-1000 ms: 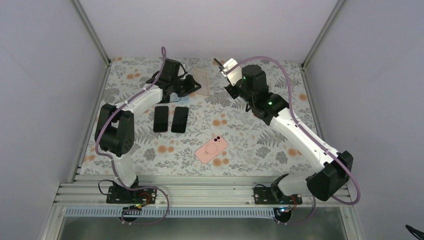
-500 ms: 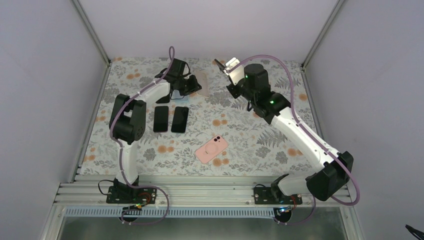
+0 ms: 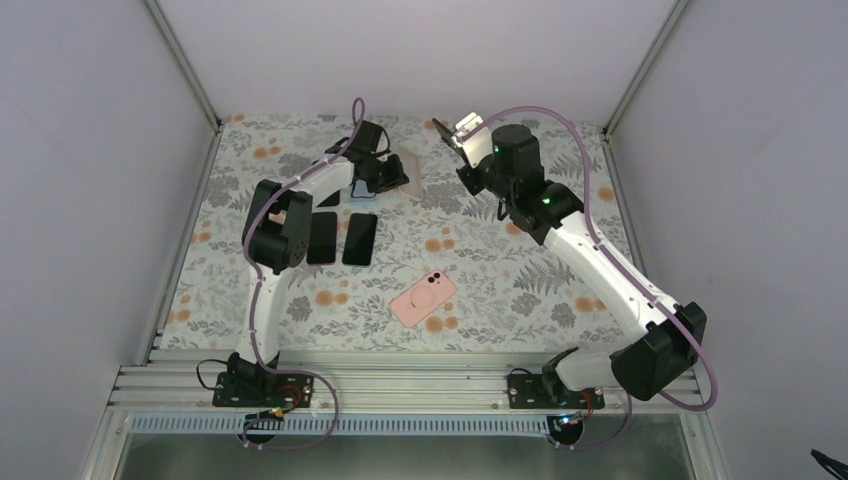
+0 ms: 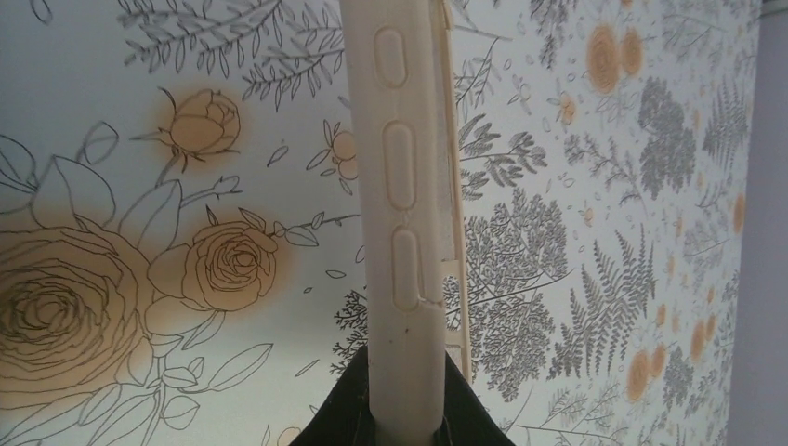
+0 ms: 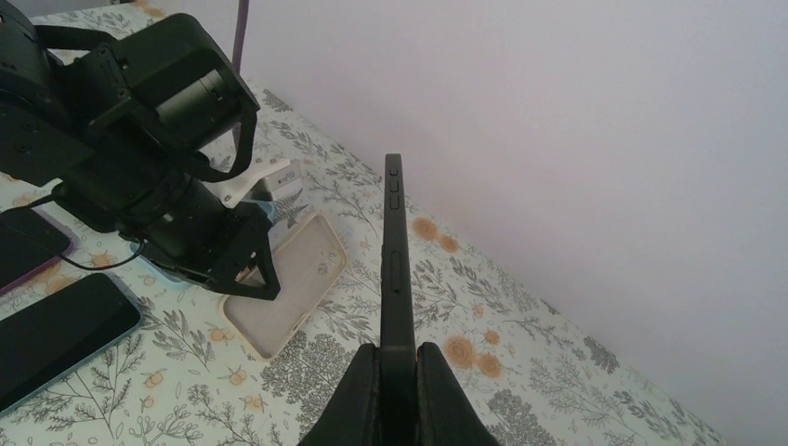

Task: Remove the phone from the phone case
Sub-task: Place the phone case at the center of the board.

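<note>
Setting: a tabletop (image 3: 500,290) under a grey cloth printed with flowers and ferns, closed in by plain pale walls (image 3: 420,50) on three sides.

1. We note, nearest, a pink phone (image 3: 423,299) lying camera side up at the near centre, set at a slant and well apart from both claws.

2. Further back on the left we list two black phones (image 3: 341,238), flat, side by side, with their long edges parallel and a narrow gap between them.

3. At the far centre, the left claw (image 3: 390,180) is clamped tight on a long side of the beige phone case (image 5: 283,288). The case is held tilted low over the cloth with its open side up and nothing in it. In the left wrist view we see its button edge running up from between the fingers.

4. Farthest, right of the case and clear of it, the right claw (image 5: 397,372) is closed hard on the dark phone (image 5: 394,251). The phone is out of its case and raised above the tabletop. It is held edge-on, with its side buttons showing.
</note>
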### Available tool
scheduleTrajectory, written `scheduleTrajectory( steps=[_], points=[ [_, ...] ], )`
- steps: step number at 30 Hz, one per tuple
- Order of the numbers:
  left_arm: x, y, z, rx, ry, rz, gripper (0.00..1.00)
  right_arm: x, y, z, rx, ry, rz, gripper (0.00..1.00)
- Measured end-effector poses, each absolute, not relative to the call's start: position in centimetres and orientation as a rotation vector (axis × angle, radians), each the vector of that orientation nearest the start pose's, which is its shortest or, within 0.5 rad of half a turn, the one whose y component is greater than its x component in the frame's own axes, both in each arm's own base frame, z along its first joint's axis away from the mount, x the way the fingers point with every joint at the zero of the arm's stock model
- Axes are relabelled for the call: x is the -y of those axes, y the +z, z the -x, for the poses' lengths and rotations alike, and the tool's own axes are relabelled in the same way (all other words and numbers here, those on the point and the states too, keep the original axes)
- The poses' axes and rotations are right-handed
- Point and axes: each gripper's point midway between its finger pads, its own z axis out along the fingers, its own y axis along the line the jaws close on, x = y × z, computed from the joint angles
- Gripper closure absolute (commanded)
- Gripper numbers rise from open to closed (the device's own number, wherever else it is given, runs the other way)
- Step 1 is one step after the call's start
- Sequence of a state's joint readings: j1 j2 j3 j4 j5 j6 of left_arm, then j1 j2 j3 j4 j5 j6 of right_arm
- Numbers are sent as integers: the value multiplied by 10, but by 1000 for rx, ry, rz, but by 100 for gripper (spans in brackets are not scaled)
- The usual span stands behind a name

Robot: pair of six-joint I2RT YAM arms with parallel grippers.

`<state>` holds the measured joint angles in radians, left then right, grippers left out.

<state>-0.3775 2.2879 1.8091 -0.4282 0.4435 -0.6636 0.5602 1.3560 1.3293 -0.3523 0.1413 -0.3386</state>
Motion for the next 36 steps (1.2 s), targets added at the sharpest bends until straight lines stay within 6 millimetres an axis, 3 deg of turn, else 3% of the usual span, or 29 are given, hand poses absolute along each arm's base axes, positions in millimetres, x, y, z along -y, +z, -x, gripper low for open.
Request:
scheduleTrajectory(
  steps=[5,13,18,25,31,36],
  points=[
    [290,61,-510,-2646,-954,161,95,-210,333,-383,-1799,11,763,96],
    [296,53,-515,-2649,-874,126,79,-207,330,-384,-1815,21,758,96],
    [290,47,-515,-2660,-774,127,76,-207,330,-384,-1817,29,755,96],
    [280,40,-515,-2674,-670,141,60,-206,330,-385,-1819,33,752,96],
    [275,37,-514,-2684,-619,150,55,-207,330,-384,-1819,37,754,96],
    [273,39,-515,-2681,-590,140,44,-207,330,-384,-1818,37,755,96]
  ],
)
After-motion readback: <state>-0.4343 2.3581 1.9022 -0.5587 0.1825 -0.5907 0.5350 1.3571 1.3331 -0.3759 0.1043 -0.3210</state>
